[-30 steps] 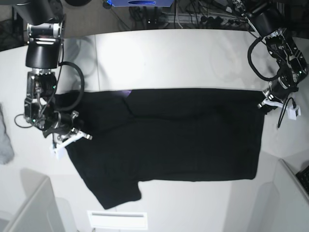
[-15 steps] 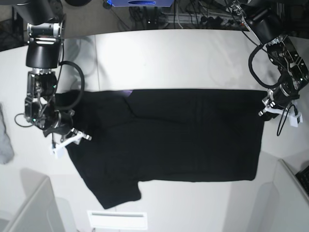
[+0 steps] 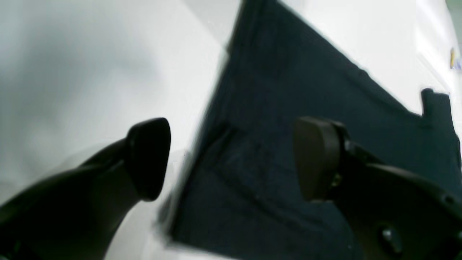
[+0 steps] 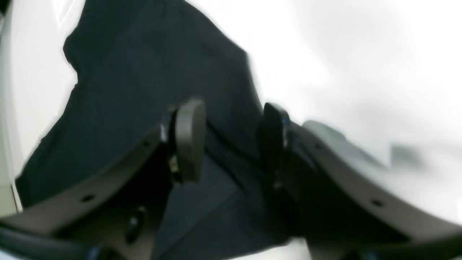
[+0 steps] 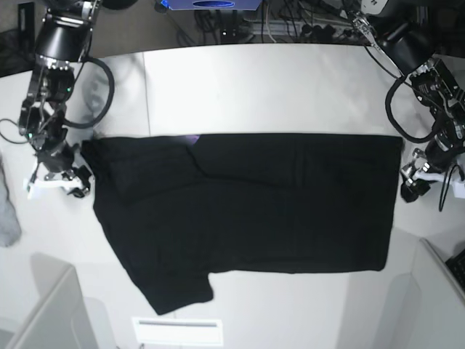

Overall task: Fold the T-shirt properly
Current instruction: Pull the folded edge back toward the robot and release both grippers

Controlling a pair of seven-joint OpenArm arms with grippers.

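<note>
The T-shirt point(image 5: 247, 207) lies folded lengthwise on the table point(image 5: 240, 87), plain black side up, its hem at the scene's right and its collar end at the left, with one sleeve point(image 5: 178, 291) jutting toward the near edge. My left gripper point(image 5: 415, 183) sits at the right, just off the hem's far corner; its wrist view shows the fingers point(image 3: 149, 157) spread wide with nothing between them, one over bare table and the other above the cloth edge. My right gripper point(image 5: 65, 182) sits at the left, beside the far shoulder; its fingers point(image 4: 189, 139) are partly apart and hang over the cloth, and I cannot tell whether any fabric is caught between them. I judge the step in hand to be the setup for a further fold: the shirt is already folded lengthwise. The next move calls for each gripper to descend onto its own edge of the shirt, pinch both layers, and lift both ends evenly so the far long edge can be carried over toward the near one without dragging the body. A grey cloth point(image 5: 7, 211) lies at the far left, apart from the work.
</note>
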